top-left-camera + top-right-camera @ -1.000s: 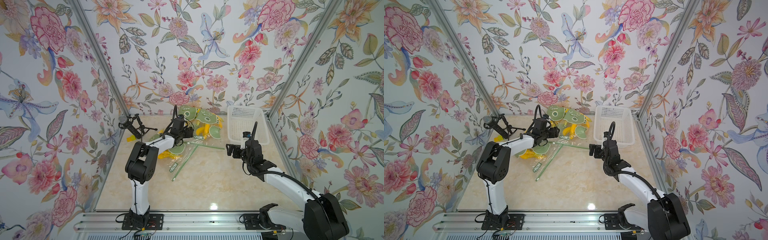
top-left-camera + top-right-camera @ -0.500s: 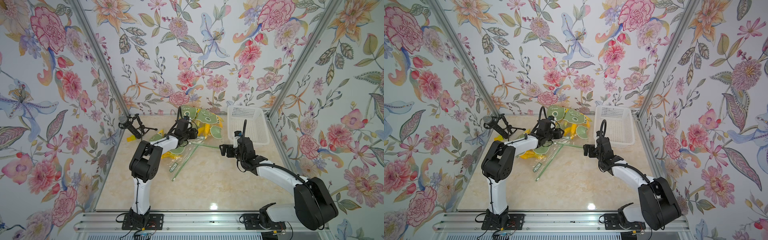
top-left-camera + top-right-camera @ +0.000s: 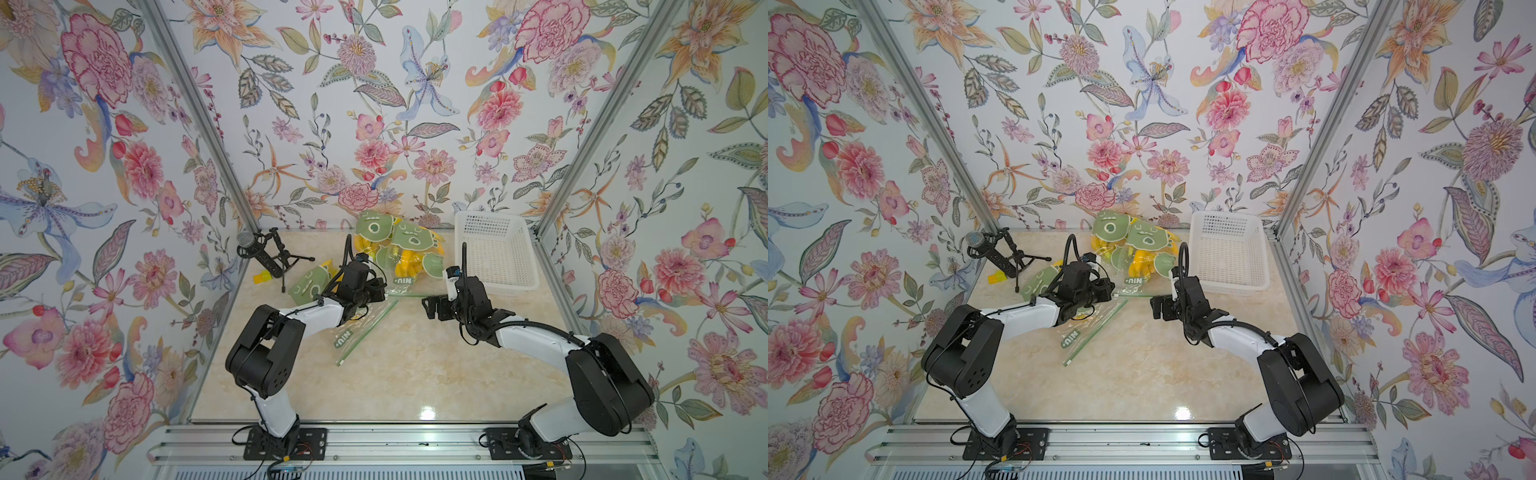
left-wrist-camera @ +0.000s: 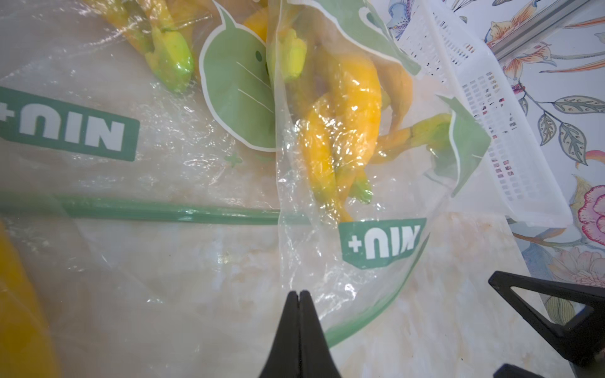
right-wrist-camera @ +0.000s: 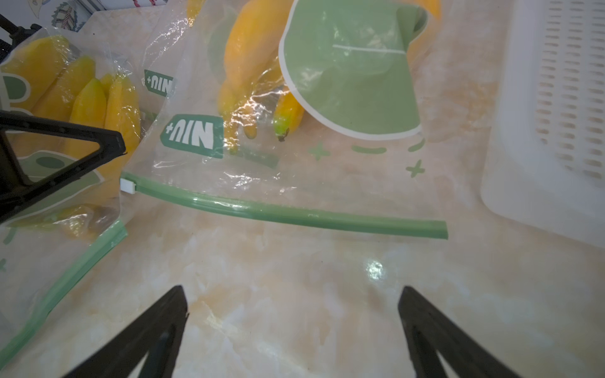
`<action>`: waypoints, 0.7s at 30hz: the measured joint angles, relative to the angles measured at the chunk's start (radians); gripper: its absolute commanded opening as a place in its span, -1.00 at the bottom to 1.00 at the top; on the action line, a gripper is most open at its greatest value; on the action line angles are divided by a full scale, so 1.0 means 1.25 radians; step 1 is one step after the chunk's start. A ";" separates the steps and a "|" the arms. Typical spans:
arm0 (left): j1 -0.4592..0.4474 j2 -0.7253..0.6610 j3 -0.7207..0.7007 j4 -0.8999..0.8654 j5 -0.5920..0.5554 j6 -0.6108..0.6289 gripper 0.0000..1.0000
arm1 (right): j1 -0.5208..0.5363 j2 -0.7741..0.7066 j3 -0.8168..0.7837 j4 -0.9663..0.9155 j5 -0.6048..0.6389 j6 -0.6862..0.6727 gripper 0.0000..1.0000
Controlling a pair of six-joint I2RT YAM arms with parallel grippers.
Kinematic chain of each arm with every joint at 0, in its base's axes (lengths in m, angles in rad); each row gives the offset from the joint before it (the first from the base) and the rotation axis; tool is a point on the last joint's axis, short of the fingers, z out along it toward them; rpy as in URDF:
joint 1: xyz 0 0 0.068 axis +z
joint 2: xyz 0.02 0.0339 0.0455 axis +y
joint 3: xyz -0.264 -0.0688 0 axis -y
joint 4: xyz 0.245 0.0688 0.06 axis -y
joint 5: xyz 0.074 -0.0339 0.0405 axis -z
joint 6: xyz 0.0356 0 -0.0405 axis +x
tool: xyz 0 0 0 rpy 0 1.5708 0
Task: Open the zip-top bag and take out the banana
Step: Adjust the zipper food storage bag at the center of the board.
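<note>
Looking down in both top views, meets a heap of banana bags (image 3: 395, 243) (image 3: 1138, 243) against the back wall of the marble tabletop (image 3: 415, 374), with a white basket (image 3: 515, 284) just beside it in the right back corner and a microphone on a tripod (image 3: 246, 239) toward the left back corner. Finds the zip-top bag (image 3: 405, 281) at the front of that heap, mouth toward the arms, with the left claw (image 3: 380, 287) at its left end and the right claw (image 3: 433, 308) near the other end, apart from it, low over bare tabletop. Turning to the left wrist view, shows the left claw (image 4: 298, 294) pressed fully together, tips against the bag's clear film just inside the curving green zip strip (image 4: 347, 332); cannot tell about any pinch on the film. Shows the bananas (image 4: 340, 131) inside the bag, back from the mouth. Turning to the right wrist view, shows the right claw (image 5: 293, 291) spread wide, nothing between its fingers, short of the zip strip (image 5: 294, 217), with a white slider (image 5: 127, 187) at the strip's end nearest the left claw.
</note>
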 measured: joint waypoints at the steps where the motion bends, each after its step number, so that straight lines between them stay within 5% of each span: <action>1: -0.003 -0.002 -0.003 0.005 0.000 -0.006 -0.36 | 0.004 -0.001 -0.001 0.002 0.002 -0.005 0.99; 5: -0.004 -0.002 -0.006 0.014 0.004 -0.013 0.22 | 0.008 -0.019 -0.019 0.012 0.010 -0.016 0.99; 10: -0.004 0.020 0.019 0.021 0.019 -0.012 0.40 | 0.010 -0.047 -0.045 0.017 0.019 -0.016 0.99; 16: -0.003 0.101 0.074 0.036 0.052 -0.007 0.21 | 0.019 -0.067 -0.060 0.018 0.021 -0.023 0.99; 21: -0.004 0.113 0.075 0.037 0.078 -0.010 -0.26 | 0.020 -0.085 -0.071 0.036 0.022 -0.041 0.99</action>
